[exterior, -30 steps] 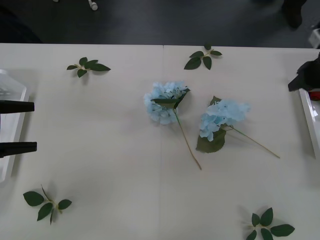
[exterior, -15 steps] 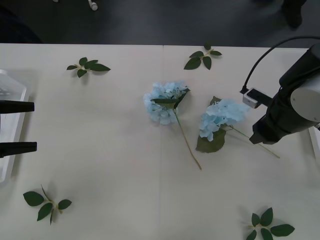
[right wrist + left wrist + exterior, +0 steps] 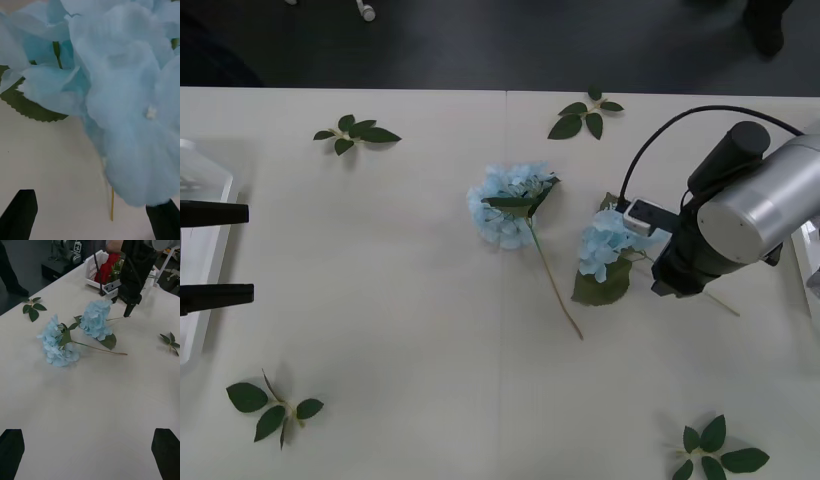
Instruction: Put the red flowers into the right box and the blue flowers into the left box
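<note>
Two blue flowers lie mid-table: one (image 3: 505, 205) at the centre, the other (image 3: 602, 250) to its right. My right gripper (image 3: 93, 217) is down over the right one's stem (image 3: 111, 204), open, with pale petals (image 3: 123, 93) close in front. In the left wrist view the same gripper (image 3: 128, 310) hangs just above that stem beside the flower head (image 3: 96, 318). Red flowers (image 3: 107, 266) lie in the right box (image 3: 91, 268). My left gripper (image 3: 215, 253) waits open over the left box (image 3: 205, 195) at the table's left edge.
Loose green leaf sprigs lie at the far left (image 3: 355, 132), far middle (image 3: 585, 115), near left (image 3: 275, 405) and near right (image 3: 715, 452). The right arm's grey body (image 3: 745, 225) and its cable (image 3: 660, 150) hang above the table's right side.
My right arm has swung in from the table's right edge, moved left and come down over the right blue flower's stem. The left arm and both flowers have stayed put.
</note>
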`<state>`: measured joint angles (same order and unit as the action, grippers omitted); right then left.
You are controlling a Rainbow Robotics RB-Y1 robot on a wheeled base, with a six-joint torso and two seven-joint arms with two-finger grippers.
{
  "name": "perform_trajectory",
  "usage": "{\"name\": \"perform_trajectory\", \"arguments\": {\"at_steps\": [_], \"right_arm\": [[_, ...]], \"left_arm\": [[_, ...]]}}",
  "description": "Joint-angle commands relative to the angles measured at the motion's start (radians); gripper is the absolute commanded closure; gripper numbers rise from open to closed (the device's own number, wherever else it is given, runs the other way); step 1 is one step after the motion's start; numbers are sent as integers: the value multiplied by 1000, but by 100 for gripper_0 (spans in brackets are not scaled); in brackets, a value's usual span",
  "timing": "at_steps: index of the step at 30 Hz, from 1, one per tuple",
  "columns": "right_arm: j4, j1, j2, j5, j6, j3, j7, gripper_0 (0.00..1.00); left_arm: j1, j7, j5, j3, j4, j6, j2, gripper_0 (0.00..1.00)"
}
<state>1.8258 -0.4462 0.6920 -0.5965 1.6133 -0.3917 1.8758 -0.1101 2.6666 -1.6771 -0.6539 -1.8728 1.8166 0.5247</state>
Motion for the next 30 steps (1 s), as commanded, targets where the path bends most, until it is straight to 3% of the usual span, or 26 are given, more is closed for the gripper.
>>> {"name": "perform_trajectory", "arguments": {"at_steps": [1,18,30], "right_arm": [[-59,-11,-28,58,-38,-19,22,15],[-204,-11,-39,165,-173,-32,28,14],[-212,-3,-32,181,-167,-27,16,15]], "left_arm": [[-14,39,-3,-12,-12,-10,17,0],[-14,39,-3,-12,-12,-10,17,0],[-14,39,-3,-12,-12,-10,17,0]]}}
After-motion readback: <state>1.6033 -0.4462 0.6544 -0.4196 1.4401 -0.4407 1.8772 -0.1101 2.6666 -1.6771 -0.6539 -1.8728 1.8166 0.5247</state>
